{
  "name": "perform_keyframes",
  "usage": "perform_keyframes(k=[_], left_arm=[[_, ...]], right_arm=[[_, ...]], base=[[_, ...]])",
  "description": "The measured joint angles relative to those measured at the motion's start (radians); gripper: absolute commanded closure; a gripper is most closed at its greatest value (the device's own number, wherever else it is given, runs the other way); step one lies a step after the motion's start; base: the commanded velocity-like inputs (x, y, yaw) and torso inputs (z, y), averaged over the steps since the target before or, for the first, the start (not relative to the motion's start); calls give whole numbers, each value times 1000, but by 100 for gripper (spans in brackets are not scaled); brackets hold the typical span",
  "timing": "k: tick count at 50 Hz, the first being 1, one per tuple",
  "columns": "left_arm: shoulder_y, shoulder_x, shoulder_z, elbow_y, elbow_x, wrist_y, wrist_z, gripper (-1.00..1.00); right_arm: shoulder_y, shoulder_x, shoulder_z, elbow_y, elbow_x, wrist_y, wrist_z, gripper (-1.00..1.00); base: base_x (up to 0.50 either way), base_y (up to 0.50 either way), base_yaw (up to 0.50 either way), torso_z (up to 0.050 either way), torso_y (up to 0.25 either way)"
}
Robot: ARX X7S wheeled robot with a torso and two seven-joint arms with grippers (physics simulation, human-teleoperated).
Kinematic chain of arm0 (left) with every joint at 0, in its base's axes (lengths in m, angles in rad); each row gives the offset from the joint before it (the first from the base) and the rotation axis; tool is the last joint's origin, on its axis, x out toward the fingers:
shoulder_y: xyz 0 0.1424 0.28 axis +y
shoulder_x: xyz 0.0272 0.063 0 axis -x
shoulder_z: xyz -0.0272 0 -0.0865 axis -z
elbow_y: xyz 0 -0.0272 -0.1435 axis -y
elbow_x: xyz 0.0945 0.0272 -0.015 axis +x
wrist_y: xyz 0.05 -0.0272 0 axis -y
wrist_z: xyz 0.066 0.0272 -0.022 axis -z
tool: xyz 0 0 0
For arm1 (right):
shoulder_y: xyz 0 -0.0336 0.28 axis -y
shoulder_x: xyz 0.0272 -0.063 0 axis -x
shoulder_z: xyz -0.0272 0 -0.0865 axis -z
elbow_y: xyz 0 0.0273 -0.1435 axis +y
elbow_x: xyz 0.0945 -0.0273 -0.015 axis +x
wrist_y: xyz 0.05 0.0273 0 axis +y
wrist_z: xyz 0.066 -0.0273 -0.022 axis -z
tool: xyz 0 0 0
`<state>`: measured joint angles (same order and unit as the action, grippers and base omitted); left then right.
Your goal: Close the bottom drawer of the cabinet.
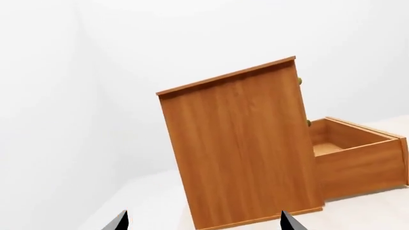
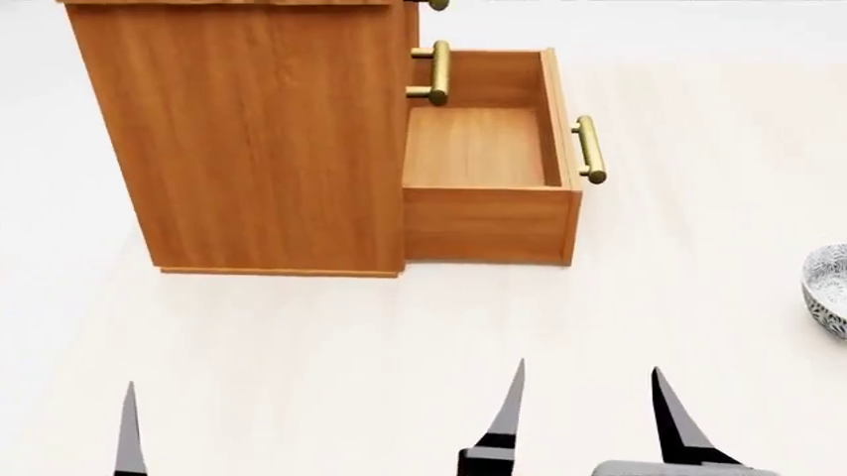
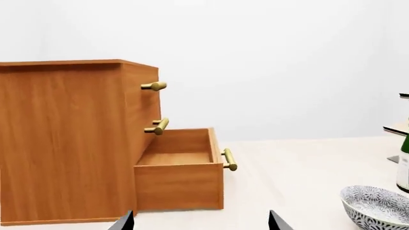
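The cabinet [image 2: 252, 139] is standing at the counter's [image 2: 397, 337] far left, its bottom drawer [image 2: 483, 208] projecting fully open rightward. A patterned bowl [image 2: 827, 290] is sitting at the right edge. The right gripper [image 2: 586, 402] is hovering parted near the front edge.

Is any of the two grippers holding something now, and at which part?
Nothing is held. The right gripper and left gripper are open and empty, apart from the bottom drawer, which stands pulled out.

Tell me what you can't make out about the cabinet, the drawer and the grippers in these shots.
- The cabinet: drawer fronts face sideways in every view; head view crops its top.
- The bottom drawer: its near wall hides part of the floor in both wrist views.
- Left gripper: one fingertip shows in head view.
- Bowl: cropped in head view.
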<state>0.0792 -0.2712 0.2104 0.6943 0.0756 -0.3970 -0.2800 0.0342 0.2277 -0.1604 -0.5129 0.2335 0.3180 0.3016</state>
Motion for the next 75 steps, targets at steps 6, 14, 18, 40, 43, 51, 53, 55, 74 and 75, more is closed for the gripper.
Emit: perform_keyframes(k=[6, 14, 18, 40, 43, 51, 53, 55, 74, 75], left_arm=[[0, -2, 3, 0, -2, 1, -3, -100], [2, -5, 6, -1, -4, 3, -7, -100], [1, -5, 7, -2, -5, 4, -8, -100], [3, -11, 12, 0, -20, 7, -14, -100], [1, -13, 13, -1, -22, 8, -14, -100], [5, -18, 18, -2, -26, 10, -13, -100], [6, -20, 19, -2, -26, 11, -12, -100], [6, -21, 21, -3, -27, 12, -12, -100], [17, -31, 33, -4, -32, 25, -14, -100], [17, -31, 34, -5, -32, 26, -14, -100]], right_arm=[[2, 1, 4, -4, 21, 4, 1, -100], [6, 5, 4, -8, 39, 6, 5, -100], [9, 7, 3, -8, 44, 7, 7, -100], [17, 24, -15, -4, 36, 1, 26, -100], [19, 26, -17, -3, 35, 0, 29, -100], [24, 34, -25, -16, 17, 26, 50, -100], [29, 37, -27, -29, 13, 47, 60, -100], [37, 45, -29, -54, 6, 80, 71, -100], [102, 121, 172, -242, 102, 292, 88, -100], [98, 123, 181, -232, 102, 282, 83, -100]], base=[[500, 0, 0, 0, 0], [500, 0, 0, 0, 0], [500, 0, 0, 0, 0], [500, 0, 0, 0, 1], [500, 0, 0, 0, 0], [62, 0, 0, 0, 0], [0, 0, 0, 0, 0], [0, 0, 0, 0, 0], [0, 0, 0, 0, 0], [0, 0, 0, 0, 0]])
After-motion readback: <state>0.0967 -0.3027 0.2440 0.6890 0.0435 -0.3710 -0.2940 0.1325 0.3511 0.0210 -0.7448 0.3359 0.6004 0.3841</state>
